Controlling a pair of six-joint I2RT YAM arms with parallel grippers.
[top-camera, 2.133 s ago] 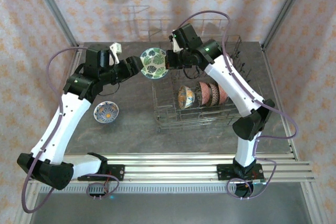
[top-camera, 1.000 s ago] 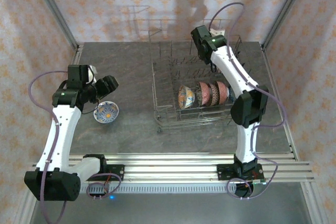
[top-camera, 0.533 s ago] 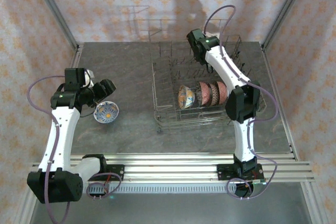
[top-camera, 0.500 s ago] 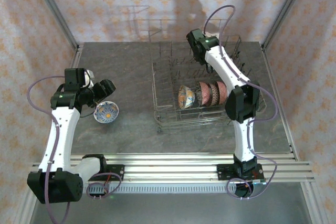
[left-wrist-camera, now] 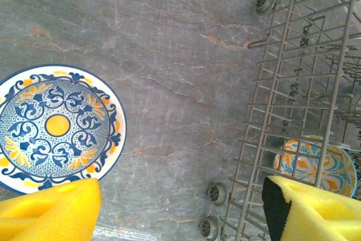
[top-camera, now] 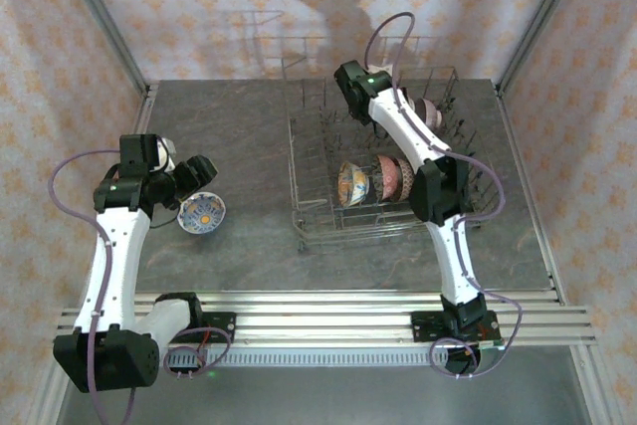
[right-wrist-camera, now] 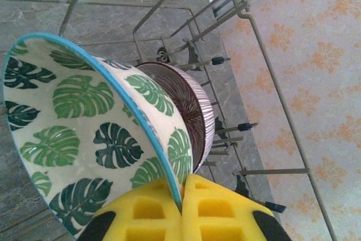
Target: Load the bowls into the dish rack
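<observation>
From above, your right arm [top-camera: 398, 126] reaches over the far end of the dish rack [top-camera: 296, 161]. An orange-teal bowl [top-camera: 351, 184] and pink bowls [top-camera: 390, 176] stand on edge in the rack's near row. Your left arm [top-camera: 119, 236] hangs over the counter [top-camera: 239, 126], just beside the blue-and-yellow bowl [top-camera: 202, 212]. That bowl sits mouth-up, well apart from the rack.

Through the left wrist, the left claw [left-wrist-camera: 180, 202] is spread wide with nothing between its yellow pads. One pad overlaps the near rim of the blue-and-yellow bowl, though you cannot tell whether it touches. The other pad hangs by the rack's wheeled corner.

Through the right wrist, the right claw [right-wrist-camera: 182, 196] is clamped on the rim of the leaf bowl [right-wrist-camera: 84, 134], with one pad inside the wall and one outside. The bowl stands tilted on edge inside the rack, close in front of a dark striped bowl [right-wrist-camera: 189, 103]. Whether the two touch is not clear.

This looks like the seating step. Lower slowly and hold the leaf bowl parallel to the striped one, so its lower rim slips between the tines rather than onto them. A pinch on a thin rim can let the bowl pivot, so avoid any sideways push. Part the pads only once the wires carry the weight, then lift straight up and clear.
</observation>
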